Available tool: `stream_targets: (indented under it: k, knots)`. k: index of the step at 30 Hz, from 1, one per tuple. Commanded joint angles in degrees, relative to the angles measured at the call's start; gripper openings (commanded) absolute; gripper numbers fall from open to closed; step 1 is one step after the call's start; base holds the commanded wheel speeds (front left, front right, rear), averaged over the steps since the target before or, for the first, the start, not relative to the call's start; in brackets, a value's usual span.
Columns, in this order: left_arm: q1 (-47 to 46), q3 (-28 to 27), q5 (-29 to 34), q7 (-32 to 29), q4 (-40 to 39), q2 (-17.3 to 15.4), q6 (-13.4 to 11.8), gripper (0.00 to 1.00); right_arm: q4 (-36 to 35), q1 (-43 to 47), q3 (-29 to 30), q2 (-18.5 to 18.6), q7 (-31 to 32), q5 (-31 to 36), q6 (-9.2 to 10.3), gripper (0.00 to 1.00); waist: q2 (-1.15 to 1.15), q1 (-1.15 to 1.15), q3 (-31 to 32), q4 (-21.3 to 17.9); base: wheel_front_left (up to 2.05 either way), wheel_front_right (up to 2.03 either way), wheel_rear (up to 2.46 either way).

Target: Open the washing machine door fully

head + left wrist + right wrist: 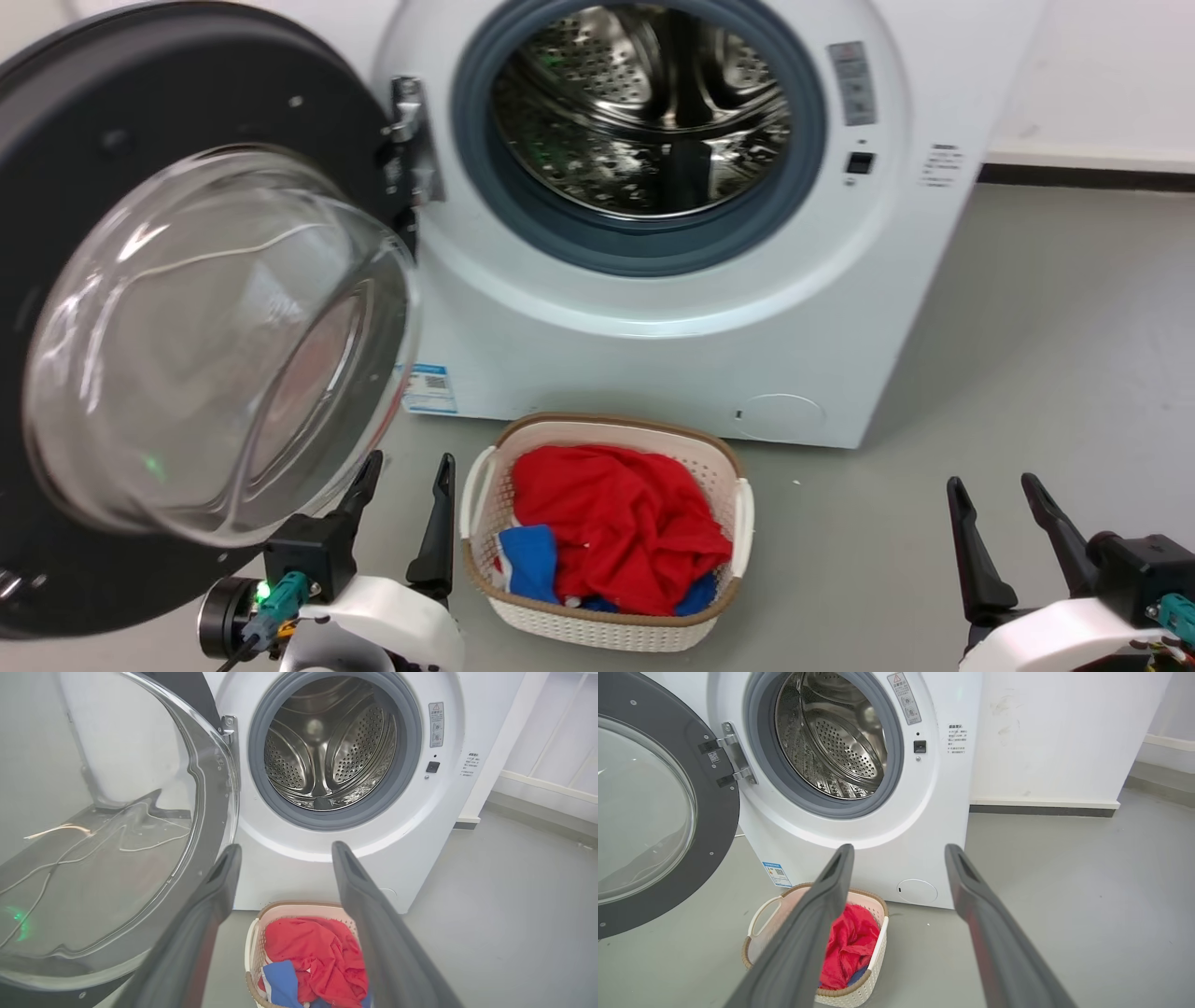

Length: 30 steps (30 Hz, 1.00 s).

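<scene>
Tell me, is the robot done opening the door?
Nearly, maybe fully. Done: the washing machine door is swung wide, and the steel drum is uncovered. In hand: nothing; the left gripper and right gripper are both open. Left: perhaps a last push, hard to tell.

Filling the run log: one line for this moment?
washing machine door open | drum empty | left hand open, by door | right hand open | basket on floor

We see the washing machine door [215, 345], a glossy black disc with a clear bulging glass bowl, swung wide open on its hinge [408, 140] at our left. The white washing machine [672, 345] shows its perforated steel drum [644, 103] ringed by a grey-blue gasket [653, 247].
</scene>
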State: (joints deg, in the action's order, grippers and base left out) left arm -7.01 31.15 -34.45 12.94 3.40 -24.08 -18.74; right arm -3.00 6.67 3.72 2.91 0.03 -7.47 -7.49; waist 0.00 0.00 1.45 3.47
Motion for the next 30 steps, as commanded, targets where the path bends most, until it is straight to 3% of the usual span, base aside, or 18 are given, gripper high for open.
stream_targets:
  k: [1,10,30]
  knots:
    - [-0.60,0.07,0.10,0.40,0.72,0.25,0.39,1.00,-0.25,-0.61,-0.11,-0.02,0.18,0.53,0.00,1.00,0.00,0.00,0.17,-2.73,0.00,0.00,0.00]
    - [0.58,0.19,-0.09,1.18,3.89,1.17,0.58,1.00,0.04,-0.26,-0.58,0.87,0.49,-0.27,-0.01,1.00,0.00,0.00,0.86,-6.92,0.00,0.00,0.00]
    - [1.56,-1.21,-0.40,1.83,5.35,0.77,-0.15,1.00,1.49,0.39,-1.01,1.48,-0.67,-1.35,-0.01,1.00,0.00,0.00,1.56,-7.20,0.00,0.00,0.00]
